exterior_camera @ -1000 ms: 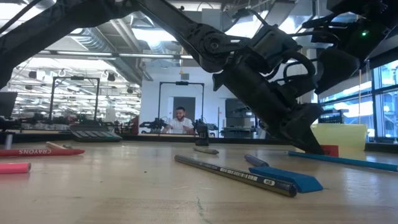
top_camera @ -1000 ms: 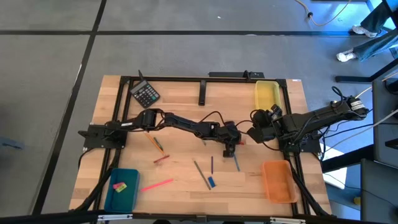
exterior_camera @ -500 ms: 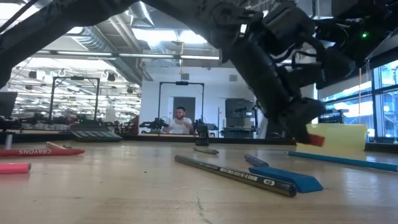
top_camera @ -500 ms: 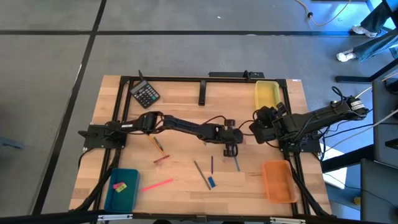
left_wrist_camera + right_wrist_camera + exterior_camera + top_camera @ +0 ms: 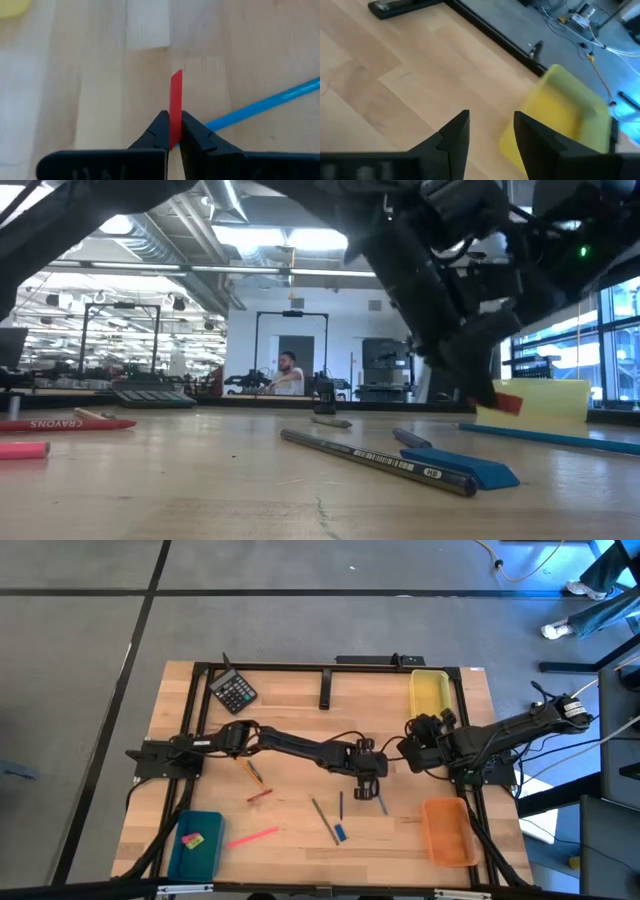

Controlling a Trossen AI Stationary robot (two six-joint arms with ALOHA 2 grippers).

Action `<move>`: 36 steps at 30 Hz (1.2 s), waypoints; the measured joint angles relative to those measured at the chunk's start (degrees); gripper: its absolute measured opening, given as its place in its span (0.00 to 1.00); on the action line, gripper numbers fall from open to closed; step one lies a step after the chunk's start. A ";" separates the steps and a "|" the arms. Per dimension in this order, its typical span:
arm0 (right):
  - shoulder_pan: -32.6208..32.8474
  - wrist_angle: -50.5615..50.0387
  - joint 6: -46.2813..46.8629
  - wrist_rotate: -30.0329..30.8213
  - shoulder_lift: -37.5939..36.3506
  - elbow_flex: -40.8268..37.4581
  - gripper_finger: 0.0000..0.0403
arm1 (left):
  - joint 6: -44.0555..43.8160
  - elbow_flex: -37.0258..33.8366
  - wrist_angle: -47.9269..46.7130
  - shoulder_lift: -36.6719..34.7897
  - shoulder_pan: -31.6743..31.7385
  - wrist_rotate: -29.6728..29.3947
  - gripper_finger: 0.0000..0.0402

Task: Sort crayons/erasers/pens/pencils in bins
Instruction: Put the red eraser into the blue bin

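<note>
the left gripper (image 5: pixel 170 142) is pinched on a small flat red eraser (image 5: pixel 175 105), lifted clear of the wooden table (image 5: pixel 300 715) near its middle, above a slim blue stick (image 5: pixel 260 107). farther right, the right gripper (image 5: pixel 490 135) waits with fingers apart, just before the shallow yellow plastic bin (image 5: pixel 565 120).
</note>
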 joint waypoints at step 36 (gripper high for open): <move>3.74 63.23 -30.68 -16.65 0.02 -24.25 0.39 | -12.05 -20.60 -8.08 -21.90 -7.20 -0.32 0.03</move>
